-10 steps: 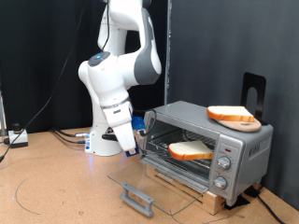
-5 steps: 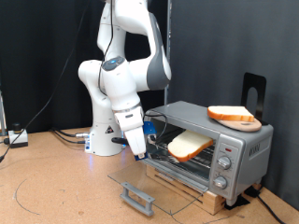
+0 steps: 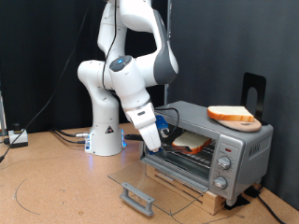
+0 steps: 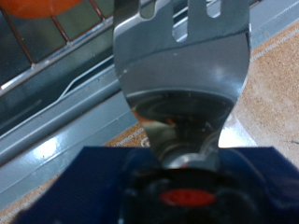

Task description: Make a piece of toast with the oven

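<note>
**Desk:** Where is the bread?

**Photographer:** The piece of toast (image 3: 191,142) lies flat on the wire rack (image 3: 177,155) inside the oven (image 3: 207,149), towards the side of the cavity next to the knobs (image 3: 224,164). The glass door (image 3: 149,183) is swung fully down, lying level in front of the oven with its grey bar handle (image 3: 137,199) at the near edge.

**Desk:** And the arm?

**Photographer:** The white arm (image 3: 131,79) reaches down from the exterior view's left, and the gripper (image 3: 159,140) sits at the mouth of the oven, just beside the toast. It carries a metal spatula (image 4: 182,70); the wrist view shows the slotted blade extending from a blue-wrapped mount, pointing towards the rack. The fingers themselves are about half open.

**Desk:** Anything else in frame?

**Photographer:** A flatter orange-brown slice (image 3: 232,116) rests on top of the oven, near a black stand (image 3: 254,91) behind it. The oven sits on a wooden block on a brown table (image 3: 56,187), with cables trailing at the exterior view's left.
</note>
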Robot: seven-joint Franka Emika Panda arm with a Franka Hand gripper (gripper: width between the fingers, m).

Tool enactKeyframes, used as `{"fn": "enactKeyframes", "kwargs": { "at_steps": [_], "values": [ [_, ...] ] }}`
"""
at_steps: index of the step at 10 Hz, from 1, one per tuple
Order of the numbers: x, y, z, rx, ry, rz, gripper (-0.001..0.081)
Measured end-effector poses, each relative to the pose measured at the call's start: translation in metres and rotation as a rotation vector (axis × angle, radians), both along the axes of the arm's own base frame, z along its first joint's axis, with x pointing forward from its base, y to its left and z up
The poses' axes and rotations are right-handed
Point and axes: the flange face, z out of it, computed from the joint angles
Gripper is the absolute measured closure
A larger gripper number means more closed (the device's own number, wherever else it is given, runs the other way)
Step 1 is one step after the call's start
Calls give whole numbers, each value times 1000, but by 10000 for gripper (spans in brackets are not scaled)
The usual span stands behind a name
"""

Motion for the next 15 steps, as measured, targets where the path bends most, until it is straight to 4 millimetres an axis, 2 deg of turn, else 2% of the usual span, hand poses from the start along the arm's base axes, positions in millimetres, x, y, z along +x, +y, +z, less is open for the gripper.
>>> {"fn": "enactKeyframes", "kwargs": {
  "at_steps": [2,4,10,11,13,15],
  "values": [
    [0,2,3,-11,0,-13,410],
    [2,-7,8,-26,-8,-70,410],
    [11,-90,42,-64,-1,-164,410],
    [12,-96,46,-63,1,-164,410],
    [12,-95,45,-57,1,-162,410],
    [10,-93,53,-5,-13,-125,410]
  ]
}}
